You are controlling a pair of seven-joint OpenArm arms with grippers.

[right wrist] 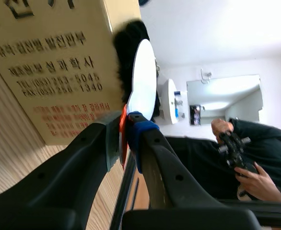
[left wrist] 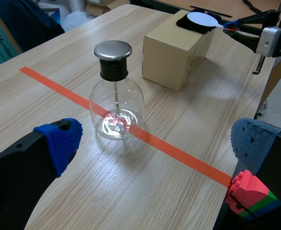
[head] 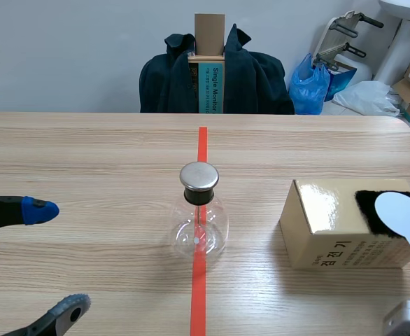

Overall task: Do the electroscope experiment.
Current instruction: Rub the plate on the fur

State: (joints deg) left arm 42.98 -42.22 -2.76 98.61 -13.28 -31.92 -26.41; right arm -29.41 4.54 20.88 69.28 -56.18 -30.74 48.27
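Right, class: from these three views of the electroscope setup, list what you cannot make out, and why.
Scene view: whatever hangs inside the flask is too small to read and lost in glare.
Right wrist view: the white paddle's handle is mostly hidden between the right gripper's fingers.
Scene view: the black fur on the box is partly covered by the paddle.

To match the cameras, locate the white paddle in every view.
Scene view: white paddle at far right, by the black fur on the cardboard box.
Left wrist view: white paddle beyond the flask, over that box's far end.
Right wrist view: white paddle in the right pincer.
Shared landmark: the cardboard box.
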